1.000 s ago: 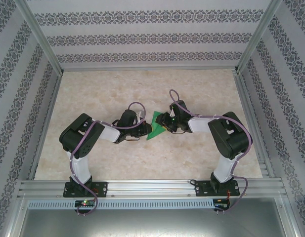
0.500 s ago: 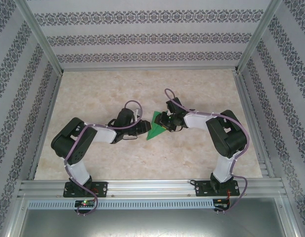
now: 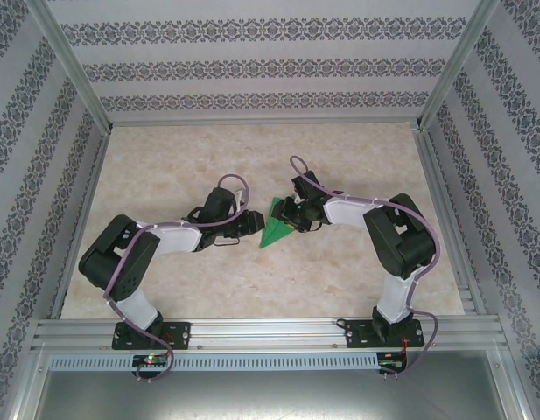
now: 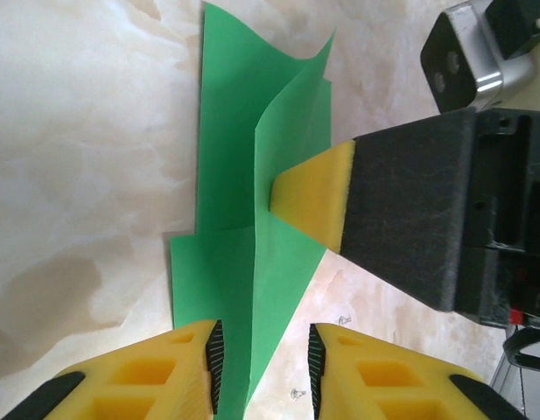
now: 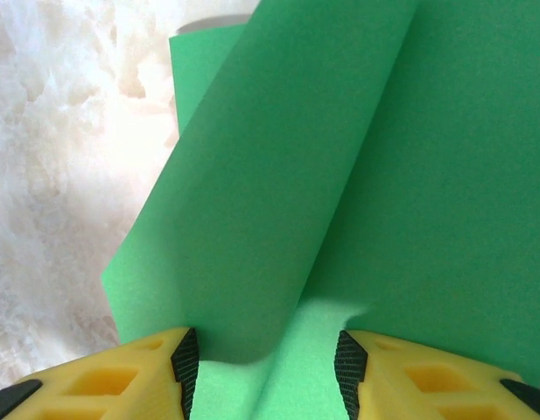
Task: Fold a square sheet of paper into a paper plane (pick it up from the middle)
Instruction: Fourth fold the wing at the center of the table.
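While the beige marbled table [image 3: 164, 280] is spreading beneath everything, the white-and-black jointed left arm [image 3: 156, 241] and its twin, the right arm [image 3: 379, 223], are reaching in from the near edge and meeting near the middle. Between them the thin bright-green sheet of paper [image 3: 274, 229] is lying on the tabletop, partly folded into a pointed shape. In the left wrist view one flap is standing up along a crease. The left gripper [image 4: 262, 350], with yellow fingers and black ribbed pads, is sitting at one end of the paper. Its jaws are standing apart, released, and the paper's raised edge is running between them unclamped. The right gripper [image 5: 262, 359] is hanging over the opposite side, jaws likewise parted around a lifted fold. One yellow fingertip [image 4: 313, 197] of it is touching the upright flap.
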Robot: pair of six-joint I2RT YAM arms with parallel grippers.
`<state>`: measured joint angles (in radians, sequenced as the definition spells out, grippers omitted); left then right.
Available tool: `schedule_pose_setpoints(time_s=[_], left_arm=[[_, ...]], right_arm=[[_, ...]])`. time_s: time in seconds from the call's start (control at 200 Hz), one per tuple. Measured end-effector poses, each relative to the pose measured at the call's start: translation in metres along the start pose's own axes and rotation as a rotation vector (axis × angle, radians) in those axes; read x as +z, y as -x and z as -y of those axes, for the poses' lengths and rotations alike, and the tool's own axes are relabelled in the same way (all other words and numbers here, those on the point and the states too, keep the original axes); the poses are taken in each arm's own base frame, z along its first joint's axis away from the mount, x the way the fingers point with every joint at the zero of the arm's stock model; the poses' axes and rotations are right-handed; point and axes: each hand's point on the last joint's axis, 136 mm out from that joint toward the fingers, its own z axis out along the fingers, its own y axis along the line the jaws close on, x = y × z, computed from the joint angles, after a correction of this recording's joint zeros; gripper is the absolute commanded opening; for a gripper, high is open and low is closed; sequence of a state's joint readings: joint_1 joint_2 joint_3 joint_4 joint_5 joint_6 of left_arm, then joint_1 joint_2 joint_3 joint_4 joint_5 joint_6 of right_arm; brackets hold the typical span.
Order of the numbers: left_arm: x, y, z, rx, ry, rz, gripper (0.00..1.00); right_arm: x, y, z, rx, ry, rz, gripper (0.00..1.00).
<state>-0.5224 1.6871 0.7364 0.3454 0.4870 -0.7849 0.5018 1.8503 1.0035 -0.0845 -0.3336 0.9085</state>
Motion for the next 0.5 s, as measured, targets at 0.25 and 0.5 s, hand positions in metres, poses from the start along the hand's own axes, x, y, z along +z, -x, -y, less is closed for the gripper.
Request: schedule_pose_setpoints(time_s=[0.25,0.5], left_arm=[[0.021,-0.003,0.000,-0.008,-0.021,-0.076,0.36],[0.035,-0.014,-0.004,-0.024,-0.047,-0.148,0.28]], right_arm=[[0.000,0.000,-0.001,-0.002,0.016,0.001,0.50],[-0.001,-0.001,-0.002,-0.005,0.025,0.000,0.50]])
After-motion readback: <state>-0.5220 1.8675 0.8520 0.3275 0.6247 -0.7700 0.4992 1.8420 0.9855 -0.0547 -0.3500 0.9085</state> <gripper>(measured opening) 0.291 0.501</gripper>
